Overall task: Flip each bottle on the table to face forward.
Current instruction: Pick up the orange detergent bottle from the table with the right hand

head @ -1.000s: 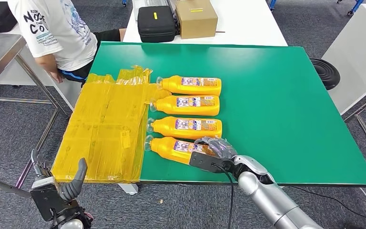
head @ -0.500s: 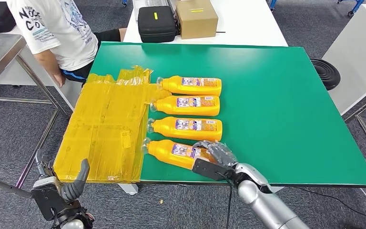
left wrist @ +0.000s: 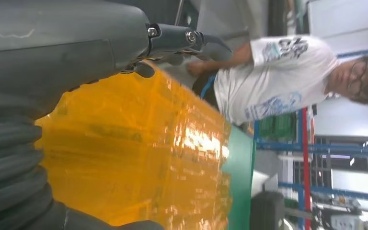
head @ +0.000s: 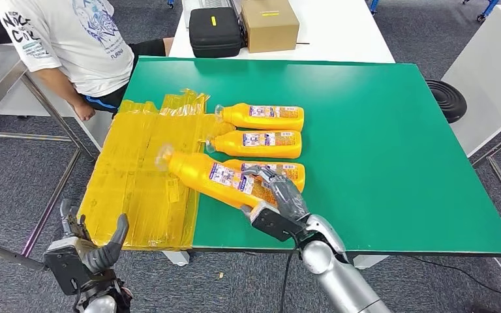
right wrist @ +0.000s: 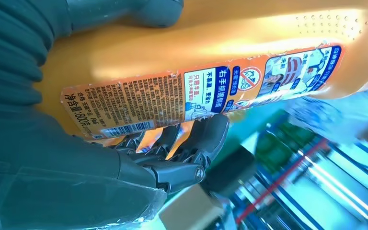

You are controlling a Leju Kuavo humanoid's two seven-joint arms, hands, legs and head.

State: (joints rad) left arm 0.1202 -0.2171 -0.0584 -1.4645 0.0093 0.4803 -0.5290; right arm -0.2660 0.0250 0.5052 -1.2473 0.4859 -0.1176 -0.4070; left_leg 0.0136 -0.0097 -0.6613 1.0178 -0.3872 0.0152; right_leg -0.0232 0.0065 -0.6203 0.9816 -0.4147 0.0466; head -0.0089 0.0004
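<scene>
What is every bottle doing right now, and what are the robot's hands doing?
Lifted bottle: held off the table, tilted, cap on.
Far bottle: lying on its side, label up.
Second bottle: lying on its side, label up.
Third bottle: lying down, partly hidden.
Right hand: grips the lifted bottle.
Left hand: holds nothing, raised at the near left corner of the table.

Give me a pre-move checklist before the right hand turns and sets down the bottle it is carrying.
1. Grip: right hand wraps the lifted bottle near its base: ok.
2. Bottle raised off the green table, cap end tilted up over the yellow sheet: ok.
3. Which face shows: barcode and fine print in the right wrist view, so it looks like the back: not ok.
4. Landing spot at the near end of the row: partly hidden by the hand: cannot tell.
5. Three other bottles lying in a row: ok.
6. Left hand raised, off the table, holding nothing: ok.
</scene>
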